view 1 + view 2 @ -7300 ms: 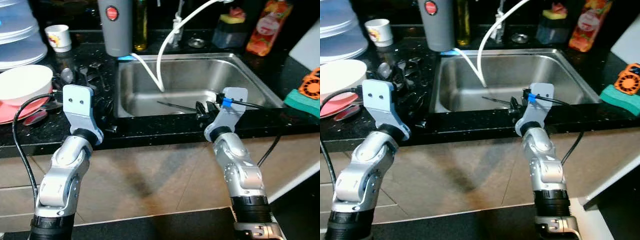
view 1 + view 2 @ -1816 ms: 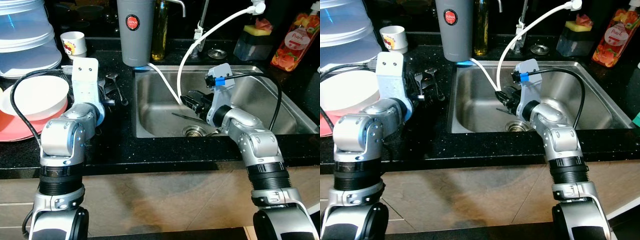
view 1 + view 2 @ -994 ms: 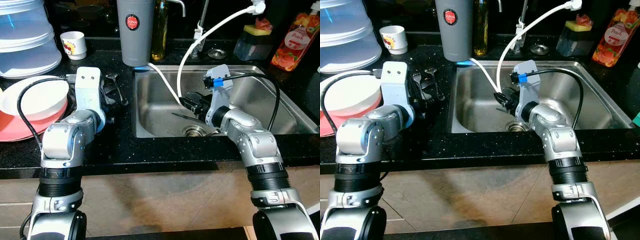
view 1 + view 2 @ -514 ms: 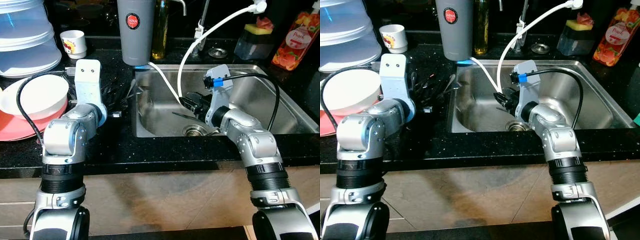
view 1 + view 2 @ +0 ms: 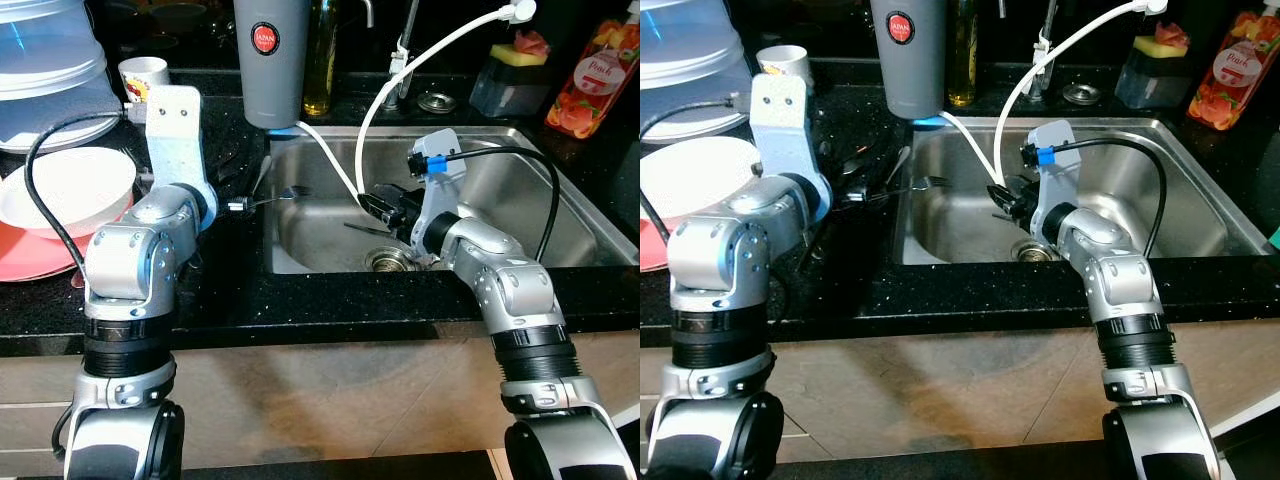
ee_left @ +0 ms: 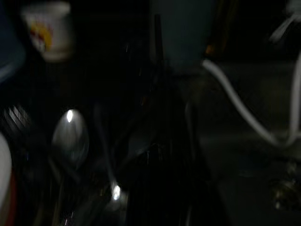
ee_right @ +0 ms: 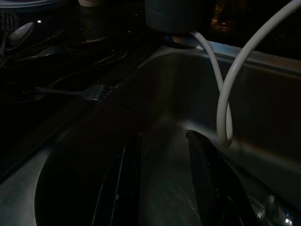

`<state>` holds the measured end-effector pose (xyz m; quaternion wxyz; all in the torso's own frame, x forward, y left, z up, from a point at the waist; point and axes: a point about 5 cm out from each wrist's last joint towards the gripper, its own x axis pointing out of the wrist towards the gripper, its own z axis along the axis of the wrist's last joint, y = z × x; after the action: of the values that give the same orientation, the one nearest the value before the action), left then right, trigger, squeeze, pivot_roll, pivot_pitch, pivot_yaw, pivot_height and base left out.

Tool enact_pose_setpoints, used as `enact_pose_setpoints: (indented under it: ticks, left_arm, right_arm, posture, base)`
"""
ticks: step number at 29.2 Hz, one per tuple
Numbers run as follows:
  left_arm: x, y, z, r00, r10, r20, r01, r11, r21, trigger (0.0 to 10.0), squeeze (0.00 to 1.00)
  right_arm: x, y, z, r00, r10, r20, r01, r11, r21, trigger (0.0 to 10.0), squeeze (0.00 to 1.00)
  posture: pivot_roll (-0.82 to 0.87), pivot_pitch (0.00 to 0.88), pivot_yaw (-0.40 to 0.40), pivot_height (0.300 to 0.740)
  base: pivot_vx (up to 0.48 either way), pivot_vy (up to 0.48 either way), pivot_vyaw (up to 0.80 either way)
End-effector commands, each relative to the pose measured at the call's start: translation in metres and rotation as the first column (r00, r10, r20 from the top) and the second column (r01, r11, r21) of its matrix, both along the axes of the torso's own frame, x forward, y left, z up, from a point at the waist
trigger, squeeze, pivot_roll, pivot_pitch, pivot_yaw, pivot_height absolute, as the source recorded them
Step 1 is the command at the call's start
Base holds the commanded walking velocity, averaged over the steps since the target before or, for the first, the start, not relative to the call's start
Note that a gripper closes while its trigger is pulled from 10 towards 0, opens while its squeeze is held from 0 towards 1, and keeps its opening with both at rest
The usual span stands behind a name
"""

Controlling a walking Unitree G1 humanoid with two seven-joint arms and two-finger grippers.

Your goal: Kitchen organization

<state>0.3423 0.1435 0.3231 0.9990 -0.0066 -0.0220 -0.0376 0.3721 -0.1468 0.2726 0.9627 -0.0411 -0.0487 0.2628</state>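
A silver fork point(image 5: 272, 196) lies level over the left rim of the steel sink point(image 5: 520, 150), tines pointing into the basin; the right wrist view also shows the fork point(image 7: 89, 92). My left gripper point(image 5: 233, 204), not holding it, is just above the black counter. More cutlery point(image 5: 862, 160) lies on the counter behind it, and a spoon point(image 6: 70, 136) glints in the dark left wrist view. My right gripper point(image 7: 164, 183) is above the sink, near the drain point(image 5: 388, 260). It is open with nothing between its fingers point(image 7: 207, 179).
A white hose point(image 5: 385, 95) loops from the tap into the basin. Behind the sink's left corner stands a grey tumbler point(image 5: 270, 60). A white bowl point(image 5: 65, 190) on a red plate, a small cup point(image 5: 143, 75) and stacked plastic tubs occupy the left counter. A juice bottle point(image 5: 590, 65) stands back right.
My left gripper has moved over the counter with no fork in it. The right arm has stayed over the basin.
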Motion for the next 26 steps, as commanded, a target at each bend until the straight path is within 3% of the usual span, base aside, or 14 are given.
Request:
enact_pose_setpoints:
  ticks: [1,4,7,9,10,13,15,18,21,22,23,24,26]
  left_arm:
    - [-0.003,-0.006,0.007,0.997,-0.051,0.058,0.050,0.999,0.010,0.0,0.00]
    - [-0.010,-0.015,0.006,0.974,-0.189,0.121,0.189,0.982,0.019,0.0,0.00]
    - [-0.020,-0.021,-0.002,0.932,-0.347,0.106,0.343,0.938,0.055,0.0,0.00]
    - [-0.027,-0.021,-0.003,0.897,-0.426,0.119,0.422,0.905,0.057,0.0,0.00]
    - [-0.031,-0.018,-0.004,0.881,-0.451,0.143,0.446,0.892,0.065,0.0,0.00]
    - [-0.036,-0.011,-0.012,0.852,-0.500,0.156,0.481,0.865,0.146,0.0,0.00]
    - [-0.038,-0.009,-0.017,0.843,-0.517,0.150,0.490,0.852,0.183,0.0,0.00]
    - [-0.040,-0.007,-0.020,0.837,-0.519,0.175,0.490,0.852,0.186,0.0,0.00]
    - [-0.046,-0.006,-0.018,0.792,-0.553,0.260,0.542,0.832,0.121,0.0,0.00]
    - [-0.047,-0.006,-0.017,0.781,-0.556,0.284,0.554,0.827,0.095,0.0,0.00]
    - [-0.047,-0.006,-0.017,0.781,-0.556,0.284,0.554,0.827,0.095,0.0,0.00]
    - [-0.049,-0.004,-0.015,0.770,-0.554,0.318,0.568,0.821,0.056,0.0,0.00]
    - [-0.050,-0.003,-0.014,0.760,-0.551,0.343,0.580,0.815,0.024,0.0,0.00]
  right_arm:
    - [-0.002,0.001,0.001,1.000,0.007,0.005,-0.008,1.000,0.014,10.0,0.00]
    - [-0.001,0.001,0.004,1.000,-0.018,0.024,0.017,0.999,0.050,10.0,0.00]
    - [-0.001,-0.001,0.019,0.993,-0.085,0.076,0.067,0.974,0.216,10.0,0.00]
    - [-0.002,-0.001,0.029,0.991,-0.097,0.089,0.060,0.932,0.357,10.0,0.00]
    - [-0.004,0.000,0.035,0.991,-0.086,0.098,0.033,0.896,0.443,10.0,1.00]
    - [-0.009,0.006,0.043,0.994,-0.007,0.109,-0.059,0.803,0.593,10.0,1.00]
    - [-0.012,0.014,0.046,0.991,0.059,0.117,-0.119,0.781,0.613,10.0,1.00]
    - [-0.019,0.030,0.045,0.977,0.182,0.108,-0.210,0.782,0.587,10.0,1.00]
    - [-0.023,0.044,0.038,0.969,0.239,0.058,-0.230,0.797,0.558,10.0,1.00]
    - [-0.023,0.047,0.037,0.969,0.243,0.047,-0.227,0.797,0.559,10.0,0.78]
    - [-0.023,0.047,0.037,0.969,0.243,0.047,-0.227,0.797,0.559,10.0,0.78]
    - [-0.023,0.049,0.035,0.968,0.251,0.027,-0.222,0.793,0.567,10.0,0.00]
    - [-0.023,0.052,0.034,0.967,0.255,0.017,-0.219,0.794,0.567,10.0,0.00]
  posture:
    - [0.02,0.173,-0.009,0.740]
    - [0.02,0.169,-0.005,0.740]
    - [0.02,0.169,-0.003,0.740]
    - [0.02,0.169,-0.003,0.740]
    - [0.02,0.164,-0.004,0.740]
    - [0.02,0.158,-0.003,0.740]
    - [0.02,0.155,-0.004,0.740]
    - [0.02,0.150,-0.007,0.740]
    - [0.02,0.146,-0.008,0.740]
    - [0.02,0.146,-0.008,0.740]
    - [0.02,0.146,-0.008,0.740]
    - [0.02,0.146,-0.008,0.740]
    - [0.01,0.139,-0.009,0.740]
  base:
    - [0.000,0.000,0.00]
    - [0.000,0.000,0.00]
    - [0.000,0.000,0.00]
    - [0.000,0.000,0.00]
    - [0.000,0.000,0.00]
    - [0.000,0.000,0.00]
    - [0.000,0.000,0.00]
    - [0.000,0.000,0.00]
    - [0.000,0.000,0.00]
    - [0.000,0.000,0.00]
    - [0.000,0.000,0.00]
    - [0.000,0.000,0.00]
    - [0.000,0.000,0.00]
